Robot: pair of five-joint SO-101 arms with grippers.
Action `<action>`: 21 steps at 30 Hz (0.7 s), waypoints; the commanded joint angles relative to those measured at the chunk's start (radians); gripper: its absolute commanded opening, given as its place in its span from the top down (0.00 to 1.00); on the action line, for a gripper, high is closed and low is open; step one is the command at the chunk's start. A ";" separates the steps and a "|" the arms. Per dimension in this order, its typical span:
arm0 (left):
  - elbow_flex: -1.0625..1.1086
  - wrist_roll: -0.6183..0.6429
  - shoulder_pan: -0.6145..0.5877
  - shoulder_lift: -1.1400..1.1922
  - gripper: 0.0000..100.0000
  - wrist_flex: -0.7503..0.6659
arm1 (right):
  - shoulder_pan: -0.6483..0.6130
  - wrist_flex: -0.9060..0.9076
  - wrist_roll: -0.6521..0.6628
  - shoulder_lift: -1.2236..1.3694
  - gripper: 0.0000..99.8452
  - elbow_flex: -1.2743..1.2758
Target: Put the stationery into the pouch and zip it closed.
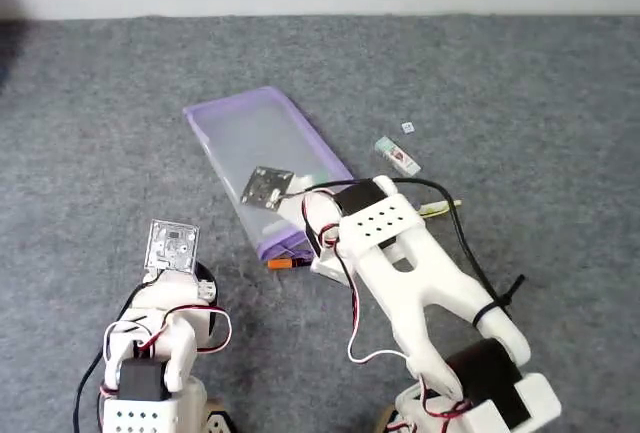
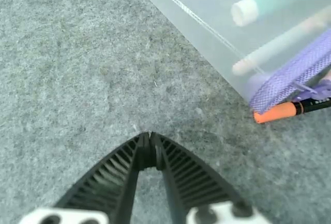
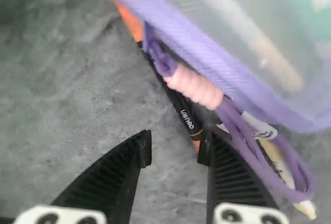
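Observation:
The translucent pouch (image 1: pixel 262 158) with purple trim lies at the table's middle, with pens (image 2: pixel 269 1) showing through its side. An orange-ended black pen (image 2: pixel 276 112) sticks out at its near end. My right gripper (image 3: pixel 173 146) is open just short of that end, close to the black pen (image 3: pixel 185 114) and the pink bead (image 3: pixel 194 88) on the purple zipper cord (image 3: pixel 243 136). Nothing is held between its fingers. My left gripper (image 2: pixel 150 137) is shut and empty over bare felt, to the pouch's near left.
A small white and green eraser-like piece (image 1: pixel 397 155) and a tiny white scrap (image 1: pixel 408 128) lie right of the pouch. A yellow-green pen (image 1: pixel 441 207) shows past the right arm (image 1: pixel 420 283). Grey felt (image 1: pixel 100 133) covers the table.

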 commanded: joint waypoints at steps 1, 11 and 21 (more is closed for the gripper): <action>-0.007 -0.002 0.000 0.003 0.99 0.002 | -0.024 -0.028 0.087 -0.002 0.83 -0.044; -0.007 -0.002 0.000 0.003 0.99 0.002 | -0.019 -0.110 0.215 0.231 0.83 -0.160; -0.007 -0.002 0.000 0.003 0.99 0.002 | -0.015 -0.070 0.219 0.344 0.83 -0.331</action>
